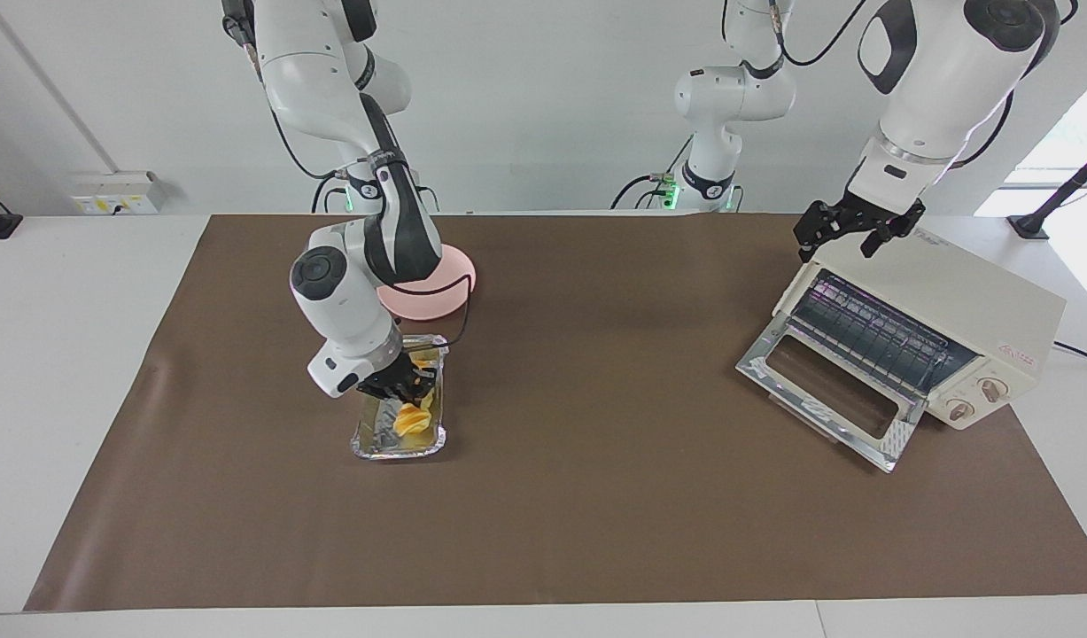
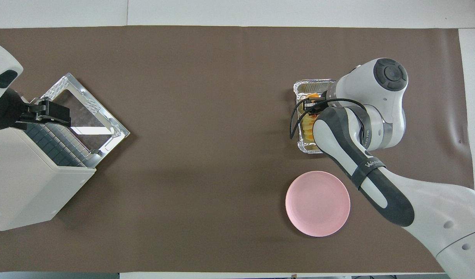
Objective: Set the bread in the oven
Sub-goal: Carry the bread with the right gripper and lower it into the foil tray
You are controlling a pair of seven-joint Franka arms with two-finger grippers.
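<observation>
The right gripper (image 1: 410, 383), fingers clenched on the bread (image 1: 410, 416), holds it low in the foil tray (image 1: 375, 443), long axis along the tray, while the left gripper (image 1: 849, 232), fingers spread, waits over the open oven (image 1: 977, 328).

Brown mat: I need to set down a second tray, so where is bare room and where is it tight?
The brown mat is bare between the foil tray and the oven, with its door dropped open. It is crowded where the right gripper holds the bread over that tray, beside the pink plate.
</observation>
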